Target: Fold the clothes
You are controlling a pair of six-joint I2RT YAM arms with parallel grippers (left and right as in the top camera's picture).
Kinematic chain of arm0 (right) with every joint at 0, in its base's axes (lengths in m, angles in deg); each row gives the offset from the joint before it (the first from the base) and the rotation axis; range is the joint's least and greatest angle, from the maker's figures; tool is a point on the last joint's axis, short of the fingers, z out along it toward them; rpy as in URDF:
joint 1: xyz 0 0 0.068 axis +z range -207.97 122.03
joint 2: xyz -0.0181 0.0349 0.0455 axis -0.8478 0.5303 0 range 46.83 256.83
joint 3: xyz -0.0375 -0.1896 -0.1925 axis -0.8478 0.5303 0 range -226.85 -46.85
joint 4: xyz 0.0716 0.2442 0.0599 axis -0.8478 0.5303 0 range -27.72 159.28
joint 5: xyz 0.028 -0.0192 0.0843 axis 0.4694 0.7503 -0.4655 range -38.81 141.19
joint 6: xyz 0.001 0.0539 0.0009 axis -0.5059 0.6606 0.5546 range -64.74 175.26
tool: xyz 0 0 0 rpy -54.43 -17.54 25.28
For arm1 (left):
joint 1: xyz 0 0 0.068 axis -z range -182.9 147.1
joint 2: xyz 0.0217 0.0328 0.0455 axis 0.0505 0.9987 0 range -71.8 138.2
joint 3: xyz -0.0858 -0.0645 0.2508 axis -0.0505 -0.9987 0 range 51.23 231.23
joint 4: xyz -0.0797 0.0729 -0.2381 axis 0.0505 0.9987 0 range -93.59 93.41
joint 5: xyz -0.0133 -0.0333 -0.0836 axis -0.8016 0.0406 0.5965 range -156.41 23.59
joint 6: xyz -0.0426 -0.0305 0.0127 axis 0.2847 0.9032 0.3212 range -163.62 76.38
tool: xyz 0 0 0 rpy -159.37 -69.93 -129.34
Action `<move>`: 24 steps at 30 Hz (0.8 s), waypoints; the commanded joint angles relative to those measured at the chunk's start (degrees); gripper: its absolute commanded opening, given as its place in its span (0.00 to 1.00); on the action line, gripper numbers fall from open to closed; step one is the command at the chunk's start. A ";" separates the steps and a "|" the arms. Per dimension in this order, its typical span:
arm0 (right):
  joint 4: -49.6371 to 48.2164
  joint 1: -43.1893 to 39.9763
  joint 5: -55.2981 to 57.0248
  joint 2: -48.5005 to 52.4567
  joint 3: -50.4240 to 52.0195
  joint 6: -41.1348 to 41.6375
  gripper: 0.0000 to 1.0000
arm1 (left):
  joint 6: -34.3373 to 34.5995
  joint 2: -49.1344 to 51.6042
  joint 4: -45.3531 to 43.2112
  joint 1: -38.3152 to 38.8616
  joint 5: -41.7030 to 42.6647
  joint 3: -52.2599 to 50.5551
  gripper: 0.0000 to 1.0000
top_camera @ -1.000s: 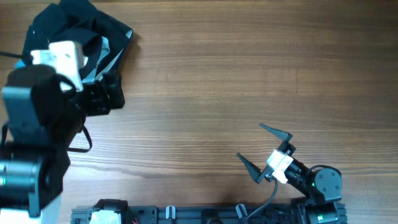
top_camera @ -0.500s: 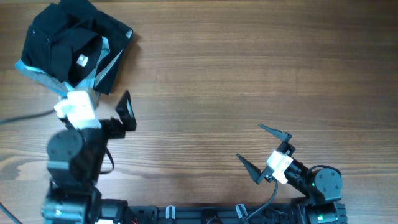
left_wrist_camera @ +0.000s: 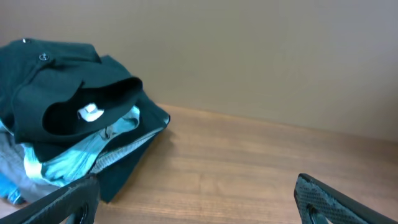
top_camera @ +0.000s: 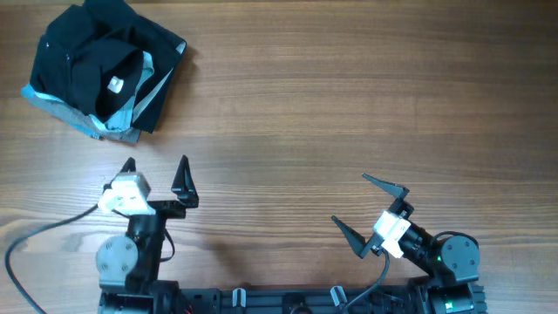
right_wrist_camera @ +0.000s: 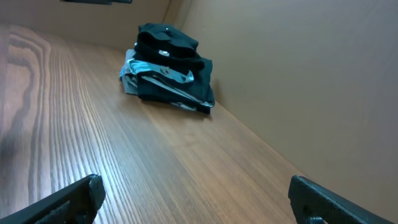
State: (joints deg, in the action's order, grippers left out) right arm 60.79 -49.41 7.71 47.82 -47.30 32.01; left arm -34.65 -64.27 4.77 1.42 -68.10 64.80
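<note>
The black T-shirt (top_camera: 91,48) lies folded at the table's far left corner, on top of a small stack, its white collar label facing up. It also shows in the left wrist view (left_wrist_camera: 59,99) and, far off, in the right wrist view (right_wrist_camera: 168,46). My left gripper (top_camera: 157,173) is open and empty near the front edge, well in front of the stack. My right gripper (top_camera: 370,209) is open and empty at the front right, far from the clothes.
Under the black shirt lie a light blue folded shirt (top_camera: 144,83) and a grey folded garment (top_camera: 83,126). The wooden table (top_camera: 349,105) ends at a plain wall behind the stack (left_wrist_camera: 249,56).
My left arm has drawn back from the stack toward the front edge and is now lower but still well above the table, its gripper open. The stack is uncovered. The right arm has not moved.
</note>
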 commanded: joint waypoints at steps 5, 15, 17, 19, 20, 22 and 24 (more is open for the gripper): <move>-0.11 0.22 -0.70 -0.57 0.15 0.72 1.00 | 0.57 -7.39 -9.35 -0.48 -0.22 -9.73 1.00; -0.13 0.22 -0.72 -0.57 0.15 0.72 1.00 | 0.70 -7.37 -11.96 -0.48 1.18 -13.25 1.00; -0.13 0.22 -0.70 -0.57 0.15 0.72 1.00 | 0.70 -7.37 -8.76 -0.48 1.18 -13.25 1.00; -0.13 0.22 -0.72 -0.57 0.15 0.70 1.00 | 0.70 -7.37 -5.18 -0.48 1.18 -13.25 1.00; -0.13 0.22 -0.70 -0.57 0.15 0.70 1.00 | 0.68 -7.21 -4.22 -0.46 1.22 -13.22 1.00; -0.13 0.22 -0.72 -0.57 0.15 0.70 1.00 | 0.68 -6.78 -4.17 -0.48 1.22 -13.22 1.00; -0.13 0.22 -0.70 -0.57 0.15 0.70 1.00 | 0.68 -6.36 -4.22 -0.46 1.20 -13.22 1.00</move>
State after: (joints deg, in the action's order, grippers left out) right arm 60.79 -49.41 7.71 47.82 -47.30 32.01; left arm -34.45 -70.89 0.31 1.42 -67.42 51.68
